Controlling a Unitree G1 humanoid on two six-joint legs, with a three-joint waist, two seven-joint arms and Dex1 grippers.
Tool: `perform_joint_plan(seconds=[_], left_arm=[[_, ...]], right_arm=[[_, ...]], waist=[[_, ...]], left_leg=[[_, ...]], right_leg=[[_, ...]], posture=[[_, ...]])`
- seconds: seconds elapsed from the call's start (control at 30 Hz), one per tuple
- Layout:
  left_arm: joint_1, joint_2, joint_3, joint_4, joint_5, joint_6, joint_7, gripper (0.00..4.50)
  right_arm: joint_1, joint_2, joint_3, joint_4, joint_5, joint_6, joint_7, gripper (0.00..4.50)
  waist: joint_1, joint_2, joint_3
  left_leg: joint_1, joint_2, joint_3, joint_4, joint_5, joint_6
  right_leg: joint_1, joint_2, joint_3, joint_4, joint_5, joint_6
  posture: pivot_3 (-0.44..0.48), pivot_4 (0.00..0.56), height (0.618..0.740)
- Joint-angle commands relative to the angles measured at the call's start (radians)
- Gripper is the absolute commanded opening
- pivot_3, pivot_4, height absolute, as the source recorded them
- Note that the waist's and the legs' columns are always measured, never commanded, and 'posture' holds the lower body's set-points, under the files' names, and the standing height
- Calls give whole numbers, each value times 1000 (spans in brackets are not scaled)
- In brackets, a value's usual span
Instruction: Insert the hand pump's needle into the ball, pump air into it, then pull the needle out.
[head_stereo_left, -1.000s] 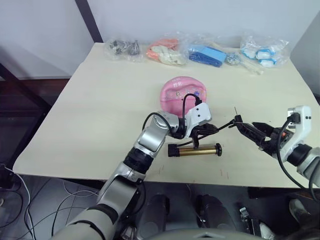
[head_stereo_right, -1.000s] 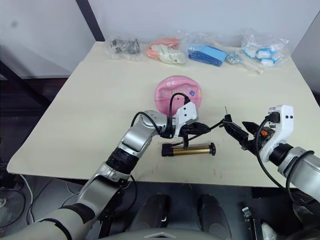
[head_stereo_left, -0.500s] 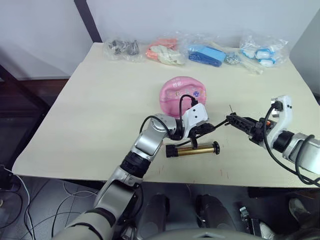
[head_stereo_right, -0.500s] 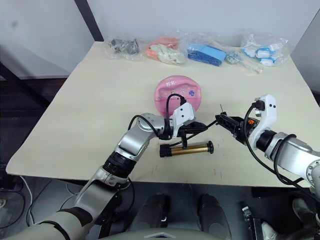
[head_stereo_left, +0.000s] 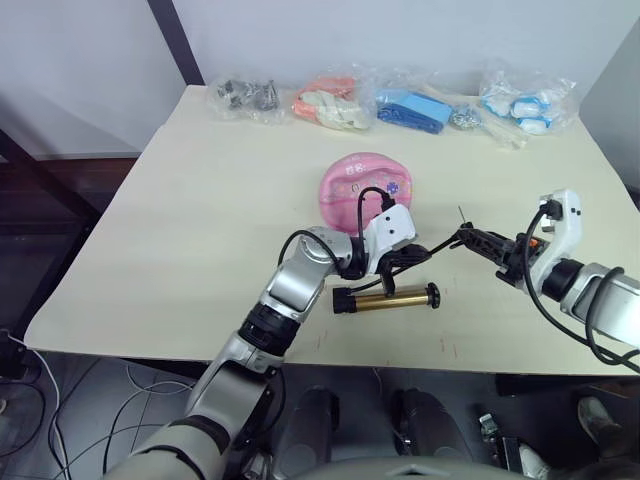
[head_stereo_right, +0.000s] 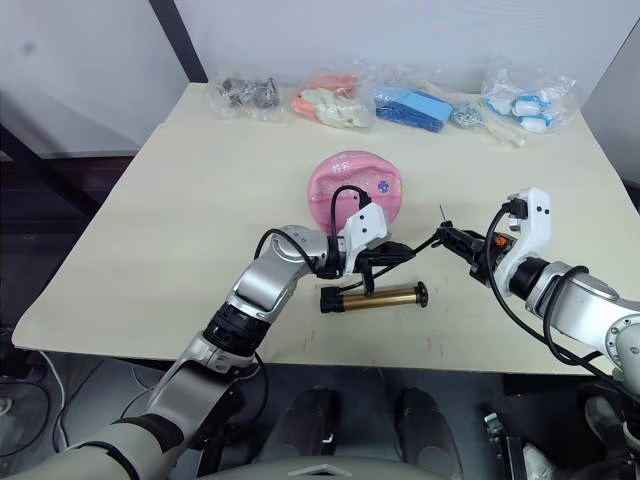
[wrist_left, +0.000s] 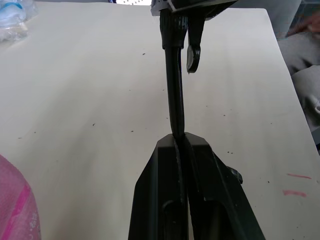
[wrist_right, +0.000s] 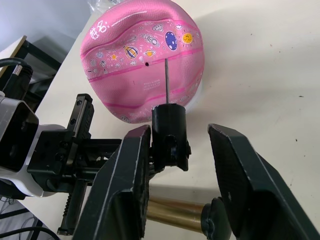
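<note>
Pink ball sits partly deflated mid-surface | gold hand pump lies flat nearer the robot, apart from the ball | left gripper jaws closed on the black hose | right gripper jaws spread, one finger touching the needle fitting; needle upright, clear of the ball.
</note>
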Motion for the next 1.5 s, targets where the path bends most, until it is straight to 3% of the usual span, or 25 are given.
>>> perform_joint_plan(seconds=[0.03, 0.87, 1.03, 1.47, 1.5], left_arm=[[-3, -4, -7, -45, -21, -5, 4, 0], [-4, 8, -12, -60, -45, 21, 22, 0], [-3, 8, -15, -62, -46, 21, 20, 0], [10, -14, 34, -32, -102, -35, 16, 0], [12, -8, 43, -44, -115, -33, 7, 336]], right_arm=[[-24, 5, -14, -12, 2, -7, -3, 1821], [-19, 25, -17, -19, -5, -7, -1, 1821], [-29, 39, -10, -17, -15, -8, -2, 306], [-51, 56, -1, -10, -18, -2, -25, 313], [-54, 55, 0, -9, -15, 0, -30, 313]], waist=[[0, 0, 0], [0, 0, 0], [0, 0, 0], [0, 0, 0], [0, 0, 0]], left_leg=[[0, 0, 0, 0, 0, 0], [0, 0, 0, 0, 0, 0], [0, 0, 0, 0, 0, 0], [0, 0, 0, 0, 0, 0], [0, 0, 0, 0, 0, 0]], right_leg=[[0, 0, 0, 0, 0, 0], [0, 0, 0, 0, 0, 0], [0, 0, 0, 0, 0, 0], [0, 0, 0, 0, 0, 0], [0, 0, 0, 0, 0, 0]], posture=[[0, 150, 740], [0, 150, 740], [0, 150, 740], [0, 150, 740], [0, 150, 740]])
